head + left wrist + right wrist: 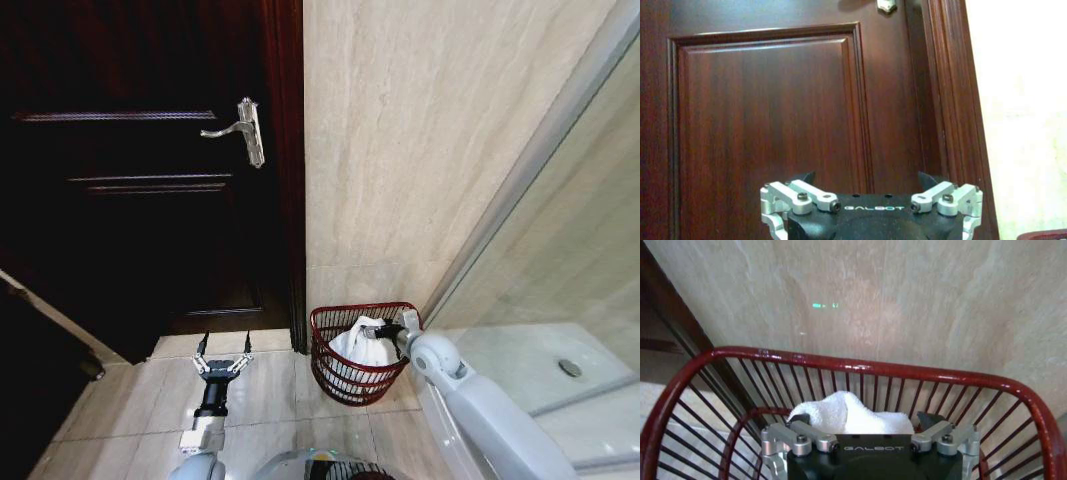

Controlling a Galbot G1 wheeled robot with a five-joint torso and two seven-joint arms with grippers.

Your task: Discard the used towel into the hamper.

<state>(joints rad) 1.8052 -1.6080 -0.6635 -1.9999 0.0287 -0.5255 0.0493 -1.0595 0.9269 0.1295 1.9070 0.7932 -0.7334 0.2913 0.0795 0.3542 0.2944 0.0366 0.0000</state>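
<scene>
- My right pincer carries the white lettering "GALBOT" on its black body, readable in the right wrist view; the left pincer bears the same mark.
- I find the right pincer spread wide, fingers apart, with nothing clamped between them. It sits inside the mouth of the hamper, directly over the white towel, which lies bunched in the bottom.
- In the head view I see the right arm reaching forward and inward from the lower right, its wrist crossing the hamper's near-right rim.
- The hamper stands on the tiled floor, upright, in the corner where the beige wall meets the door frame, with the glass shower screen just to its right.
- My left pincer is held low over the floor, pointing at the dark wooden door, fingers open and empty.
- Open floor lies between the left pincer and the hamper; the right side is hemmed in by wall and glass.
- A metal lever handle sits on the door, high above both pincers.
</scene>
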